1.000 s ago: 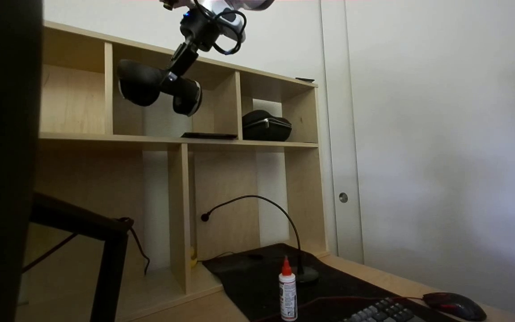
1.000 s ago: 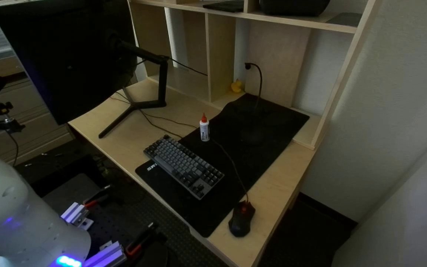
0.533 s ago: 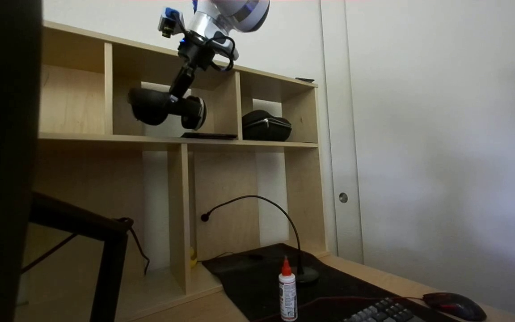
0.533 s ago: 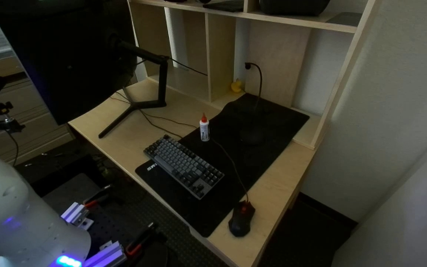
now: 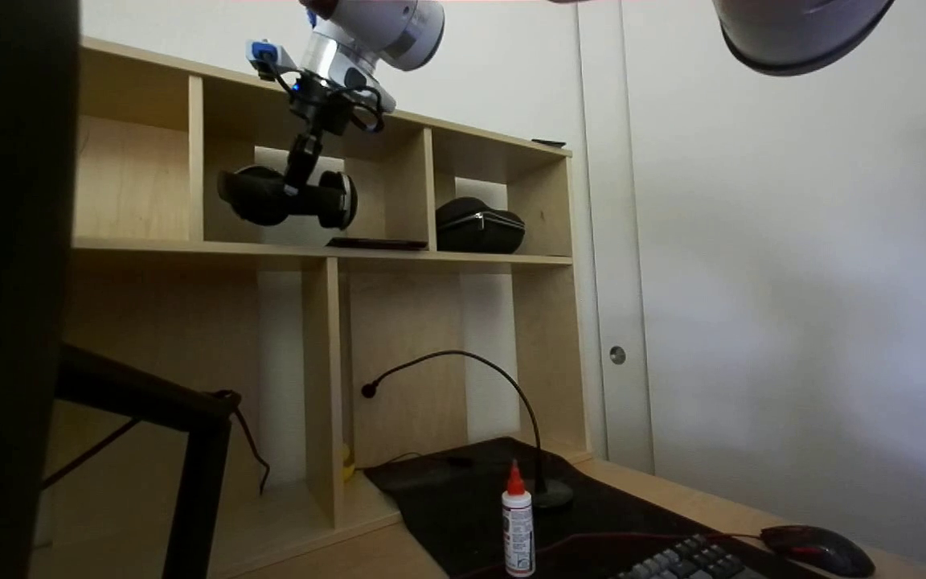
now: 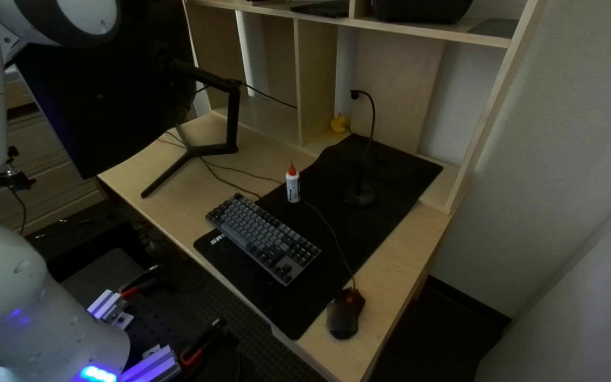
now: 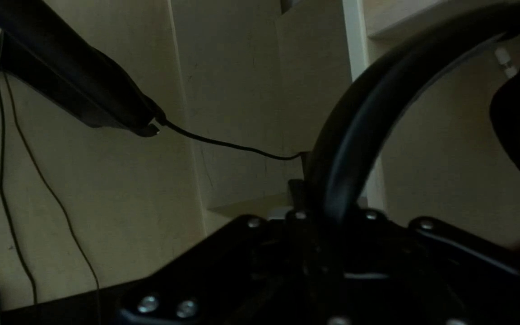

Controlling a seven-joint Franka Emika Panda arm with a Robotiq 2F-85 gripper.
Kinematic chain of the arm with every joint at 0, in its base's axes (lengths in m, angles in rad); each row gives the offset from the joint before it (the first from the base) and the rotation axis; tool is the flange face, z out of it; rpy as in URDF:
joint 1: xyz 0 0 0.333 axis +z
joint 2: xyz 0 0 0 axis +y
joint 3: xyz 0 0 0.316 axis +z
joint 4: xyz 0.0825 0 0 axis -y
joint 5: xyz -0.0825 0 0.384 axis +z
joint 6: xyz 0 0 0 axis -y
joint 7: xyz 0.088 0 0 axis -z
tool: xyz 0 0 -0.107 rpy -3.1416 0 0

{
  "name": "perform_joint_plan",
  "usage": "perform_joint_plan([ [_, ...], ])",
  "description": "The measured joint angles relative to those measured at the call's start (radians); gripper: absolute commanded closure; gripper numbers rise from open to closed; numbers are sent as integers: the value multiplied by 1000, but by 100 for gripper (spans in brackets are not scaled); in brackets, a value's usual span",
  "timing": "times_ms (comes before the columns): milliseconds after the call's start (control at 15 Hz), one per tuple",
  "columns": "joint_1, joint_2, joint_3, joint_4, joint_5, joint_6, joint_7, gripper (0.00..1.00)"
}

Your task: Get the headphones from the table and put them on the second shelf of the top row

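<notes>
Gripper (image 5: pixel 292 186) clamping headphones (image 5: pixel 314 201) | flat item (image 5: pixel 379 244) in middle upper cubby (image 5: pixel 403 189) | zipped case (image 5: pixel 481 232) across divider (image 5: pixel 430 189)

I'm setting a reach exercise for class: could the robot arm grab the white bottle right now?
Probably not: its jaws are clamped on the headphones, though the white bottle stands upright with nothing over it.

Headphones (image 5: pixel 314 201) in pincer (image 5: pixel 292 188), before middle upper cubby (image 5: pixel 395 185); case (image 5: pixel 481 229) in right cubby (image 5: pixel 542 201)
</notes>
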Motion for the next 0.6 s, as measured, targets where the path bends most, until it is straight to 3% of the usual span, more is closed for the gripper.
perform_joint_plan([
  [600,-13,77,0,48,0,8,0,96],
])
